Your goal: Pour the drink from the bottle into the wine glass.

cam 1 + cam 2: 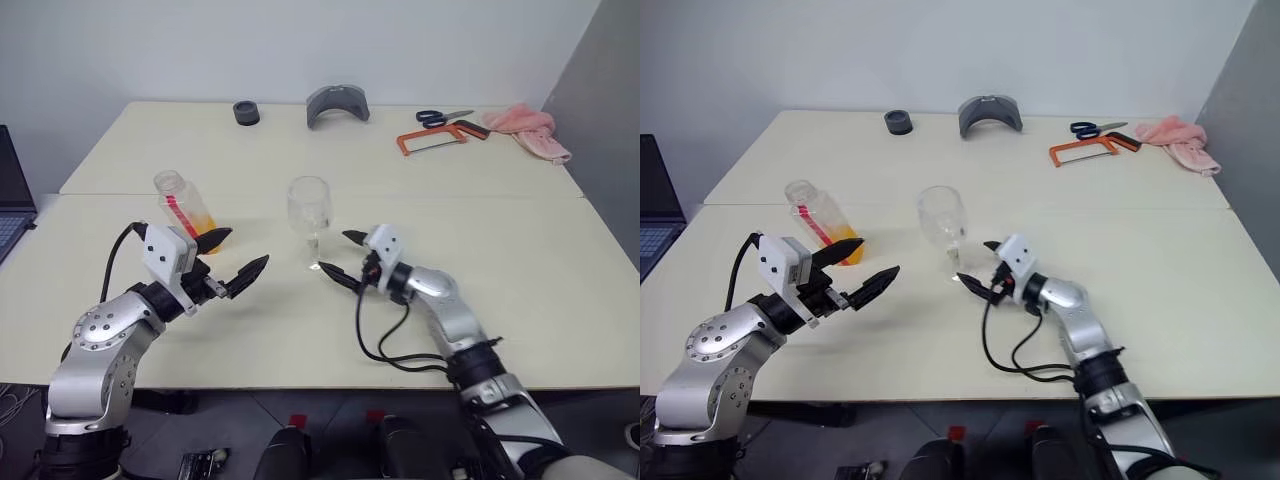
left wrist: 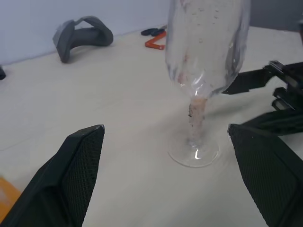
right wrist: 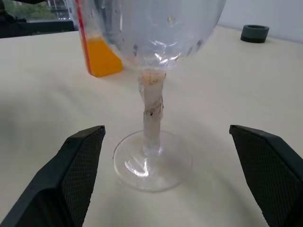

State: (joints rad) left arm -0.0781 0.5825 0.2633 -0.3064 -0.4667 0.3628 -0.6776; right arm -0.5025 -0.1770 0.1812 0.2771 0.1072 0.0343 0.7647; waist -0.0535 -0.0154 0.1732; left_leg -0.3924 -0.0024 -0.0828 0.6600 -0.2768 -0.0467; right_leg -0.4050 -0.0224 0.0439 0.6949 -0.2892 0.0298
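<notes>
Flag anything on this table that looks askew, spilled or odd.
The bottle stands upright with no cap on its neck, its drink at the bottom. The wine glass stands upright, empty. No spill is visible. Both pincers, left and right, are open, holding nothing.

Head pair: from above my arms, facing forward and down over the table (image 1: 520, 300); both eyes share the whole scene, far edge included.
Left wrist: low, looking along my left gripper (image 2: 165, 179) at the glass (image 2: 203, 61), very near.
Right wrist: low, facing the glass foot from the opposite side, close; the bottle (image 3: 97, 52) stands behind.
Shared: both wrists see the glass; its bowl's contents are hard to read, perhaps empty.
</notes>
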